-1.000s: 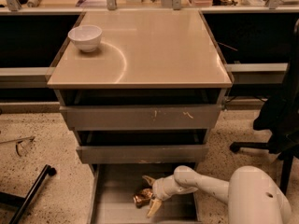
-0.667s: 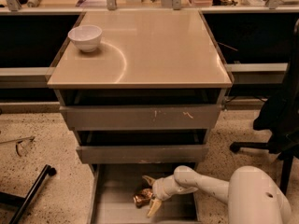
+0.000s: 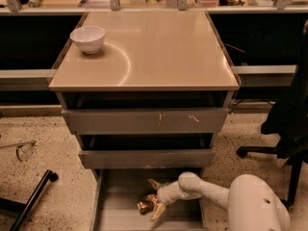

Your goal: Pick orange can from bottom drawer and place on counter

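While the bottom drawer sits pulled out at the 6 o'clock edge of the shot, the orange can lies on its grey floor, roughly mid-drawer. The gripper reaches in from about 4 o'clock on its white arm. Its fingers are spread apart with the can between them, nearer the lower one, though whether they touch it is hard to tell. Up top, the counter carries a white bowl at its 10 o'clock corner.
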Tool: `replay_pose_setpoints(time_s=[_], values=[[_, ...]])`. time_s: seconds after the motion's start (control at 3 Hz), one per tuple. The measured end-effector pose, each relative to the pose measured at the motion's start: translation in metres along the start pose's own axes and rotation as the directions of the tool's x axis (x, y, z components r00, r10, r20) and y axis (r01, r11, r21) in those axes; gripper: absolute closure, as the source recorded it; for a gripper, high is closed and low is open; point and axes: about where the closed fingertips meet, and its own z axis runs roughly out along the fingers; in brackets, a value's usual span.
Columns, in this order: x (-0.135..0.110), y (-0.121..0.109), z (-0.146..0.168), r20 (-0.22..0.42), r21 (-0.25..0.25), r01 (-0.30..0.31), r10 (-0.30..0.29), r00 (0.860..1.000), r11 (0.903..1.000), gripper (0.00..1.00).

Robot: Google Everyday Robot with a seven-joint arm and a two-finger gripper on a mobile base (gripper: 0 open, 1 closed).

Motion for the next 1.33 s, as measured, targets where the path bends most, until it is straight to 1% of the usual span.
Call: replay_pose_setpoints(time_s=[0.33,0.67,1.0,1.33], values=[[0.0235,-0.0057,0.0208,-0.014,-0.024,-0.019,0.019,1.0,0.9995,0.0],[0.0236,-0.0062,0.021,-0.014,-0.023,-0.019,0.018,1.0,0.9996,0.0],[0.0236,-0.0062,0.021,-0.014,-0.023,-0.019,0.018,1.0,0.9996,0.19],[0.0236,-0.0062,0.021,-0.014,-0.023,-0.019,0.018,1.0,0.9996,0.42]])
